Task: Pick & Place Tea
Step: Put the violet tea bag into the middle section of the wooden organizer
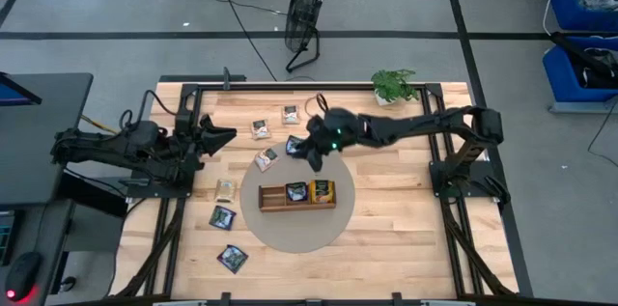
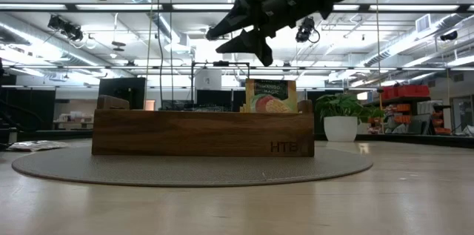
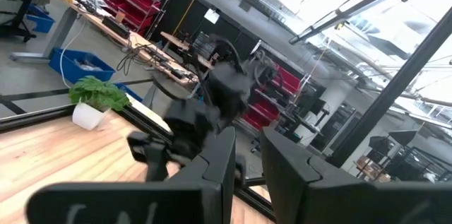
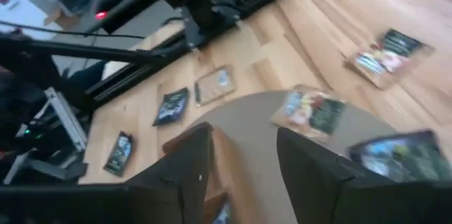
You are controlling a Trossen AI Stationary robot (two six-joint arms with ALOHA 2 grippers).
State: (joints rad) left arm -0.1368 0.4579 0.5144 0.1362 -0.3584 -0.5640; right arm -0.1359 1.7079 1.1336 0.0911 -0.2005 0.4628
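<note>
Flat tea sachets lie scattered on the wooden table: two pale ones (image 1: 260, 128) (image 1: 290, 113) toward the far edge, one (image 1: 265, 159) at the mat's rim, a dark one (image 1: 294, 144) beside my right gripper, a beige one (image 1: 225, 189) and two dark ones (image 1: 222, 216) (image 1: 232, 258) toward the near left. A dark sachet (image 1: 295, 191) and an orange one (image 1: 322, 190) (image 2: 270, 96) stand in the wooden tray (image 1: 272, 197) (image 2: 204, 133). My right gripper (image 1: 311, 156) (image 2: 241, 46) (image 4: 244, 174) hovers open above the mat, just beyond the tray's far side, holding nothing. My left gripper (image 1: 220, 136) (image 3: 248, 164) waits at the table's left with a narrow gap between its fingers.
The tray sits on a round grey mat (image 1: 290, 234) at the table's middle. A small potted plant (image 1: 394, 85) (image 2: 341, 116) stands near the far edge. Black frame rails (image 1: 319, 82) border the table. Bare wood lies to the near right (image 1: 396, 238).
</note>
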